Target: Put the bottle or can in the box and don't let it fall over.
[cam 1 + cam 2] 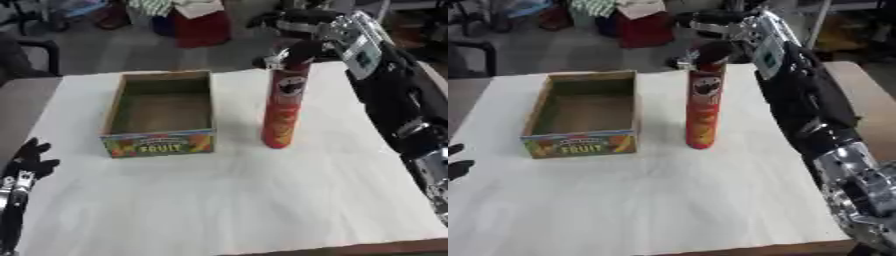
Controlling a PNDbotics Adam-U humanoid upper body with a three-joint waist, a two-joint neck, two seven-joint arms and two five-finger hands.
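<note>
Standing beside one box (161, 114), one red can (284, 107), right hand (296, 52) gripping.

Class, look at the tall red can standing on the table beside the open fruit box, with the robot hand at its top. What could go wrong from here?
1. The red can is tall and narrow, and the right robot hand meets it only at the top, so it may tip.
2. The fruit box walls look far lower than the can, so it could topple after release.
3. The can's base might catch the box's near wall.
</note>
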